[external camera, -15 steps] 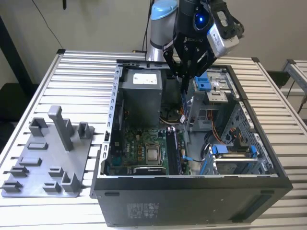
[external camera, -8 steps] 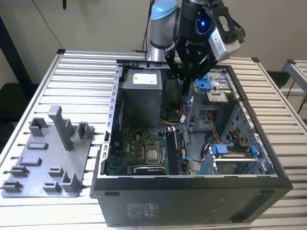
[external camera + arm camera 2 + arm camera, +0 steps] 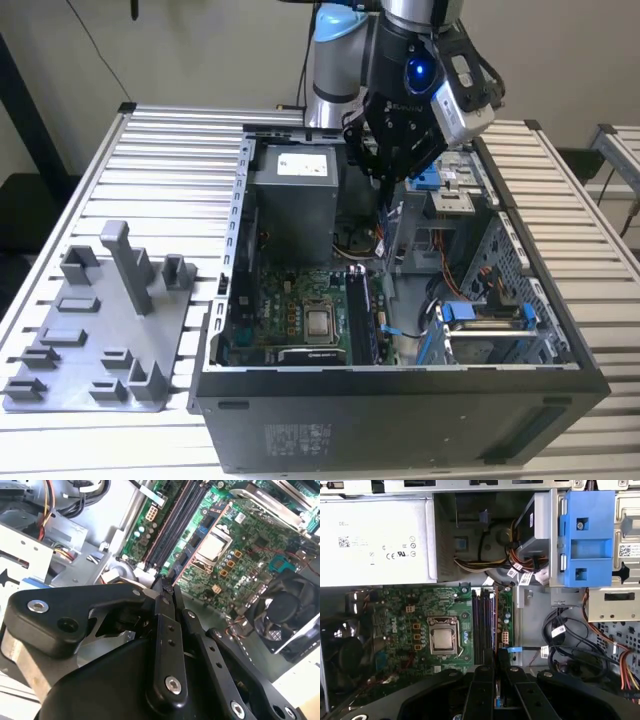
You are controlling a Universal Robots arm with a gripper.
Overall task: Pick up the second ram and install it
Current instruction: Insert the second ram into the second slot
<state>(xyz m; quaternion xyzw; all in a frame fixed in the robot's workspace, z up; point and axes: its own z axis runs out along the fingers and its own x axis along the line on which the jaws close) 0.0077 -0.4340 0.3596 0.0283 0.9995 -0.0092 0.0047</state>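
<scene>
My gripper (image 3: 384, 172) hangs over the open computer case (image 3: 230, 300), above the back end of the motherboard's memory slots (image 3: 362, 312). Its fingers are shut on the second ram (image 3: 496, 700), which shows in the first wrist view as a thin bluish edge between the two fingers (image 3: 481, 690). In both wrist views the long dark memory slots (image 3: 484, 625) (image 3: 175, 525) run straight out from the gripper's (image 3: 496, 669) (image 3: 165, 587) tips. The ram is in the air, apart from the slots. I cannot tell whether a stick sits in any slot.
A grey power supply (image 3: 295, 195) stands beside the gripper, with the bare processor and a fan (image 3: 282, 610) nearby. Blue drive-bay clips (image 3: 585, 535) and cable bundles (image 3: 570, 650) fill the case's other side. A grey holder plate (image 3: 90, 345) lies at the exterior view's left.
</scene>
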